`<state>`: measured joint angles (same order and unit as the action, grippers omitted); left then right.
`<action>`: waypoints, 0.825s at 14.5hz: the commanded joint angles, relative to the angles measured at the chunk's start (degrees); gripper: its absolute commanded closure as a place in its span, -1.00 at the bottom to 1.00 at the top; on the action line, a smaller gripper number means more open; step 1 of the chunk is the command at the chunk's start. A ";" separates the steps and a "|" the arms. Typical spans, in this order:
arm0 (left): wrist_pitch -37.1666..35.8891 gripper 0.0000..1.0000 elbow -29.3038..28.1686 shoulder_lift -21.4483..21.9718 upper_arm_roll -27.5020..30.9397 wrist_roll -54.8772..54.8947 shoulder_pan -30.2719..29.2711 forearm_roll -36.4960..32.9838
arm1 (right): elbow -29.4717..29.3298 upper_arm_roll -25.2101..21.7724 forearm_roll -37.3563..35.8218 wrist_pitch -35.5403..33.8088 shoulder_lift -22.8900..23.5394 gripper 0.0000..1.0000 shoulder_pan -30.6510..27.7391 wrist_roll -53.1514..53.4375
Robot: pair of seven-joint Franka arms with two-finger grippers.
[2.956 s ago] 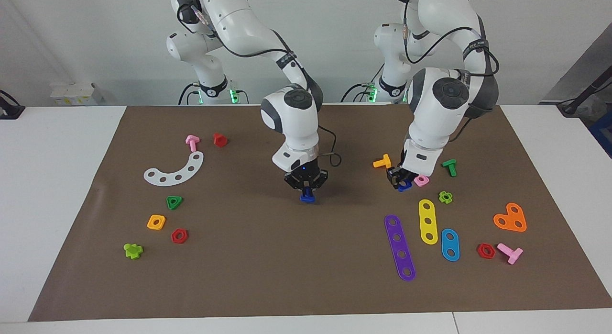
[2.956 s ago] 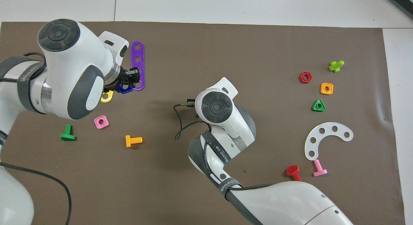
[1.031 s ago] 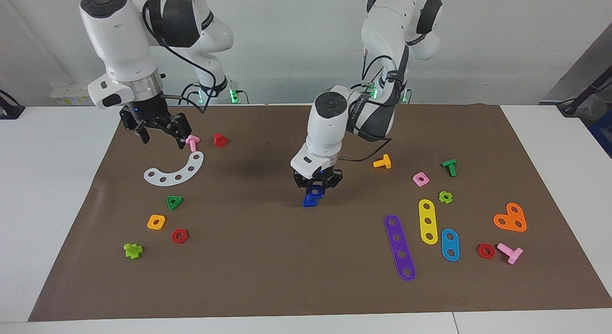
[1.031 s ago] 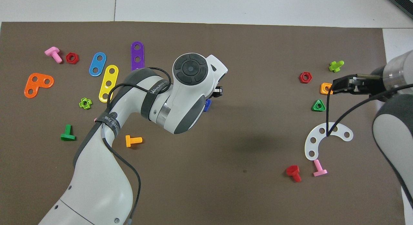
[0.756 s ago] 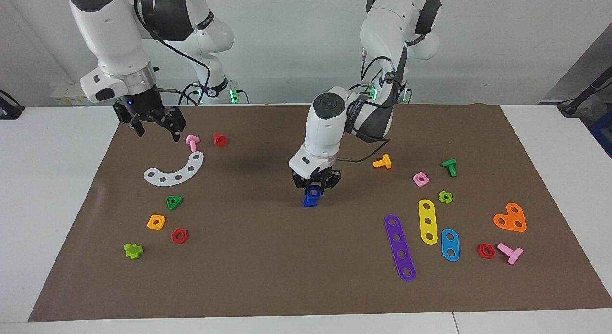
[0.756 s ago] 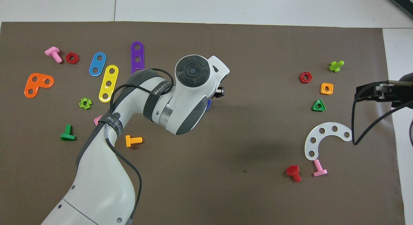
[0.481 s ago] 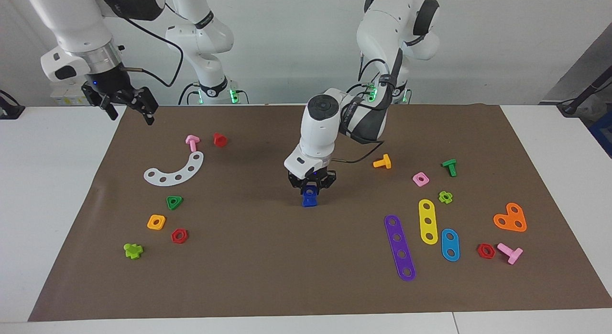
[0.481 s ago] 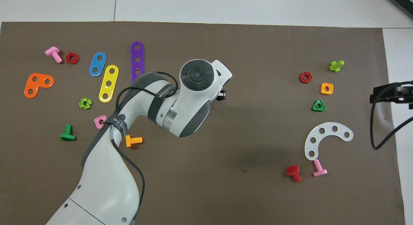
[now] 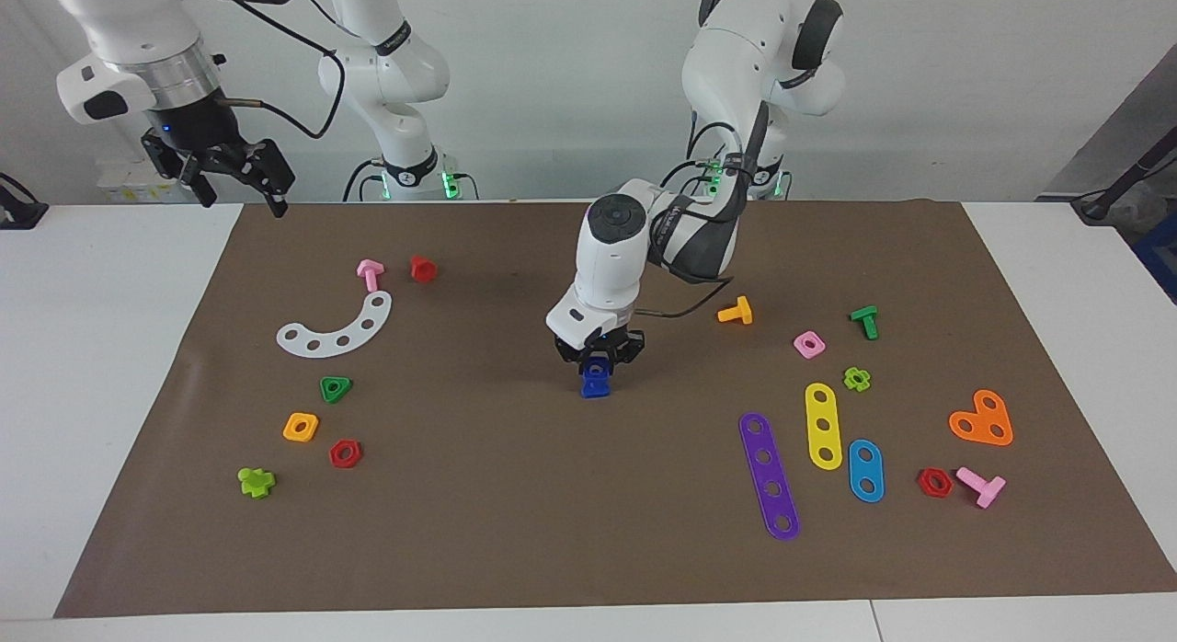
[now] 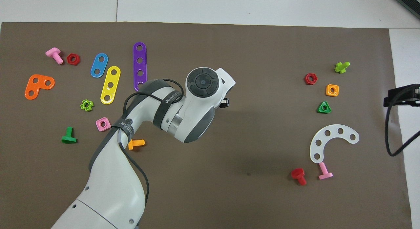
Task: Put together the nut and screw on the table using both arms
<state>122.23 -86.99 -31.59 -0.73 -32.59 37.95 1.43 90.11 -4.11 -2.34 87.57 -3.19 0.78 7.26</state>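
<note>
Blue nut point(image 9: 596, 369) now lowered onto screw point(image 9: 594, 389) mid-table, pinched by left gripper point(image 9: 599, 357), right gripper point(image 9: 232, 184) withdrawn, spread, over table's point(image 9: 110, 348) right side.

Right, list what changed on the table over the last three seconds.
The left gripper carried the nut, already held in the air, from near the purple strip down to mid-mat and now holds it on the screw. The right gripper let go of the screw there and swung up, open, over the mat's right edge. The scattered coloured parts stayed put.
</note>
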 commanded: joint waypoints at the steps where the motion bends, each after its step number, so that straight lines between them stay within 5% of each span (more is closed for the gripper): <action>1: 2.48 1.00 -4.23 1.88 0.90 0.16 1.34 0.77 | 0.51 0.77 1.37 -0.29 -0.33 -1.00 -0.87 -1.38; 11: 5.38 0.94 -6.62 2.15 0.99 0.16 1.43 0.77 | 0.60 1.21 2.68 -1.09 -0.33 -1.00 -0.69 -1.03; 12: 5.38 0.32 -6.44 2.15 1.08 0.16 1.34 0.51 | 0.60 1.21 3.47 -1.00 -0.33 -1.00 -0.69 -0.94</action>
<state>126.37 -91.37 -30.94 -0.68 -32.59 38.46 1.43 90.18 -3.44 -0.80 87.16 -3.15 0.86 7.26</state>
